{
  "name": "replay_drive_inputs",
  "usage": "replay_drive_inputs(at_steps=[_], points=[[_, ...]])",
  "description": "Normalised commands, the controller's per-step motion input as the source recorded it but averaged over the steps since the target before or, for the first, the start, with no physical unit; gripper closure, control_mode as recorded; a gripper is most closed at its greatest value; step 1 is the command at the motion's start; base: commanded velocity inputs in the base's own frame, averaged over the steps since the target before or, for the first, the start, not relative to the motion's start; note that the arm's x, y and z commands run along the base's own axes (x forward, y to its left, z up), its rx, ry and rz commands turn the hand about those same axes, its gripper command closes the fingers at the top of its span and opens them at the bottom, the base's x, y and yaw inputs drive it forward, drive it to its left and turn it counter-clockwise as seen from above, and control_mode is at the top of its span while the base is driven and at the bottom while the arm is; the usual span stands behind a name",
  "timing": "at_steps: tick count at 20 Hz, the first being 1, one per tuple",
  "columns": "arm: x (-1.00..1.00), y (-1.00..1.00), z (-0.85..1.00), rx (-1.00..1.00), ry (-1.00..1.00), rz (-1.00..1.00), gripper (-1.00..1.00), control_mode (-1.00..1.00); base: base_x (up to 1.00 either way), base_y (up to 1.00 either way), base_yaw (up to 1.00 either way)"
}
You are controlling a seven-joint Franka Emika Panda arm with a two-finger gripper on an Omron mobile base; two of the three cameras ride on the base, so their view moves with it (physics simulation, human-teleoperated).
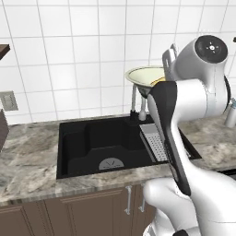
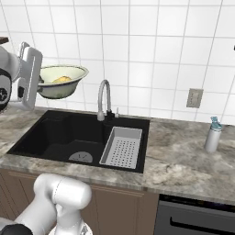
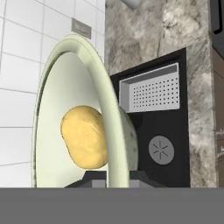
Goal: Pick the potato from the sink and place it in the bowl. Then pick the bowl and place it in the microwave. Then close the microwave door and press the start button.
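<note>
bowl: right part covered by the arm in the left base view; left rim hidden behind the hand in the right base view.
potato: mostly sunk below the rim.
fingers: bases cut off; grip on the rim judged closed.
sink: right portion blocked by the arm.

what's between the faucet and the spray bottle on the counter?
In the right base view, the grey drain tray sits by the faucet; then bare marble counter runs to the bottle.
</note>
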Motion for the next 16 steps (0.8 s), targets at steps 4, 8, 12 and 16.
replay_drive_inputs(at_steps=[4,8,12,16], points=[[-0.12,-0.01,0.0,0.04,-0.02,0.03,1.0,-1.0,0.0,0.0,0.0],[0.0,0.0,0.0,0.0,0.0,0.0,1.0,-1.0,0.0,0.0,0.0],[0.0,0.0,0.0,0.0,0.0,0.0,1.0,-1.0,0.0,0.0,0.0],[0.0,0.0,0.0,0.0,0.0,0.0,1.0,-1.0,0.0,0.0,0.0]])
